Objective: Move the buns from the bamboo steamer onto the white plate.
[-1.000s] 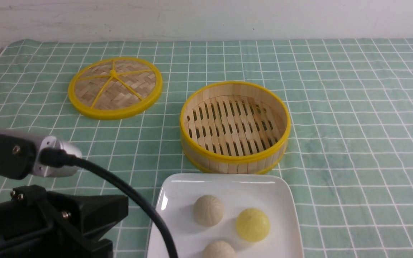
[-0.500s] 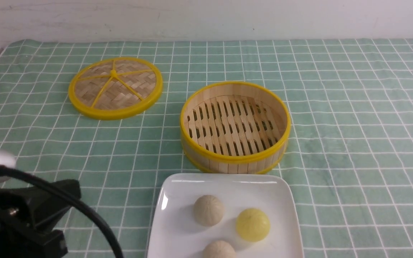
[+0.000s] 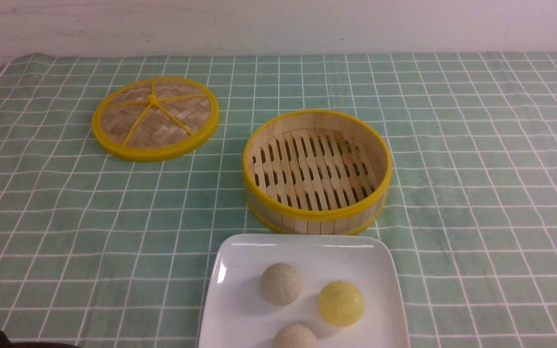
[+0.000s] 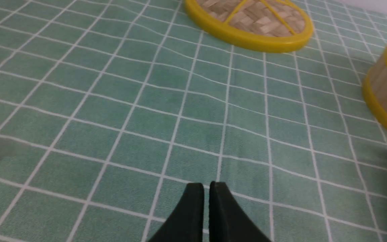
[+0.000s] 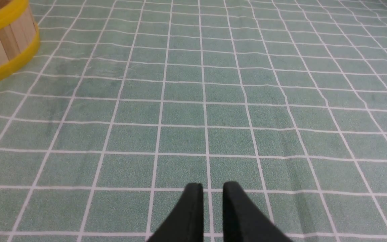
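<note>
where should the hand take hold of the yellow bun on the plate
Probably across the yellow bun's widest part low on its sides, coming straight down from above. It sits dome-up on the white plate, so the smooth top gives nothing to pinch. Close along the line that avoids the two beige buns beside it.

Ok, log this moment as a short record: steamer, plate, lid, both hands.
bamboo steamer: empty, slatted floor bare
white plate: in front of the steamer, holds three buns
buns: yellow bun, cream bun, third pale bun at the frame edge
lid: flat on the cloth, left of the steamer
left hand: shut, empty
right hand: nearly shut, empty
</note>
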You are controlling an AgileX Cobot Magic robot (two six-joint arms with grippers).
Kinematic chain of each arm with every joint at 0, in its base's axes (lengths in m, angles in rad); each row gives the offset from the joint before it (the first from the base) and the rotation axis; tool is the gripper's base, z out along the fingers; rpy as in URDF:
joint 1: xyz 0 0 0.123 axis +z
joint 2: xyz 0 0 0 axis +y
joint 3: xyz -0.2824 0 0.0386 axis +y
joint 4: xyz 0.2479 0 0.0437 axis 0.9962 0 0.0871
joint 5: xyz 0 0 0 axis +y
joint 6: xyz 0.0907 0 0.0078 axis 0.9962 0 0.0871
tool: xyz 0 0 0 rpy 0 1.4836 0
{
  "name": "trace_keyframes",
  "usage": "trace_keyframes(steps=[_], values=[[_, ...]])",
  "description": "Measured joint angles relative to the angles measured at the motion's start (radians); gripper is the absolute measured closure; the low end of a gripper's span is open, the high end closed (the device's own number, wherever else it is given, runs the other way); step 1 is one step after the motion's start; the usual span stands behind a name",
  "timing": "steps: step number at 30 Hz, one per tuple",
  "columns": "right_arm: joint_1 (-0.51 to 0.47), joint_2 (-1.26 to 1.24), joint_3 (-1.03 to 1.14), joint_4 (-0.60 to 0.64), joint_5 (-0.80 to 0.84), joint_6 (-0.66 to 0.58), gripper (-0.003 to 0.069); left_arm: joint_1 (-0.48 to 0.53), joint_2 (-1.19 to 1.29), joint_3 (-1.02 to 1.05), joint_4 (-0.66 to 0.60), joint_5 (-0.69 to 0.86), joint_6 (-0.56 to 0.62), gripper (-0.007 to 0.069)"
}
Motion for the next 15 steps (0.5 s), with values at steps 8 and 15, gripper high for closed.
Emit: trace_keyframes(steps=[8, 15], values=[[0.0, 0.0, 0.0, 0.0, 0.0, 0.0, 0.0533, 0.013, -0.039, 0.01, 0.015, 0.025, 0.001, 0.0564], [0.0, 0.0, 0.0, -0.001, 0.0, 0.0, 0.0526, -0.03, -0.04, 0.008, 0.03, 0.034, 0.001, 0.0558]])
